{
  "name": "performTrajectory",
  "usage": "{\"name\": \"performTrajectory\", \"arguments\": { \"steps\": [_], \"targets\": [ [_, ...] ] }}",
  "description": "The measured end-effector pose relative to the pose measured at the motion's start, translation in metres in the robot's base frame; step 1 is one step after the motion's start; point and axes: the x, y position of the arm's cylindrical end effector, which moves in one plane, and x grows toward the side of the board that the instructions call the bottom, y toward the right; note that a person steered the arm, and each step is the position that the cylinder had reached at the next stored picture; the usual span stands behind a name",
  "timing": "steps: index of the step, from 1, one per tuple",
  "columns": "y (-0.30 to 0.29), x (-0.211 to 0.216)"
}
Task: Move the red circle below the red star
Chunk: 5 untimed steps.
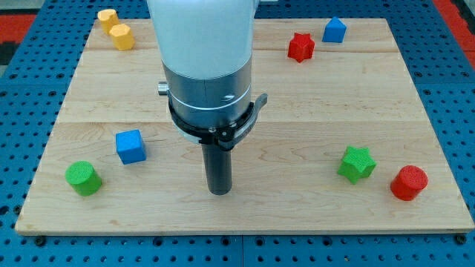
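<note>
Blue pegboard surrounds the pale wooden counter (312,96) you're looking at, boards running across the view. No jaws on this arm, so nothing opens, closes or holds anything: you get a straight dark rod under a white and grey arm body (204,67). My tip (220,191) sits on the wood near the view's bottom edge, a bit left of centre, touching no block.

Closest to the tip is the blue cube (130,146), off to the view's left and slightly higher, well apart from it. Further left and lower sits the green cylinder (82,178), near the bottom left corner. On the view's right, the green star (357,163) sits at roughly the tip's height, well apart from it. Just beside the green star, right and slightly lower, is the red circle (409,182), close to the counter's right edge; the two are near each other, not touching.

The red star (300,47) is up near the view's top, right of centre, far from the red circle. A blue block with a peaked top (334,30) sits just right of and above it. Two yellow blocks (115,28) sit together in the top left corner; exact shape hard to tell.
</note>
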Motion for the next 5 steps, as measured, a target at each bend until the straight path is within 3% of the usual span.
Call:
{"name": "performTrajectory", "arguments": {
  "steps": [3, 4, 5],
  "targets": [
    [0.007, 0.009],
    [0.049, 0.039],
    [0.136, 0.058]
  ]
}}
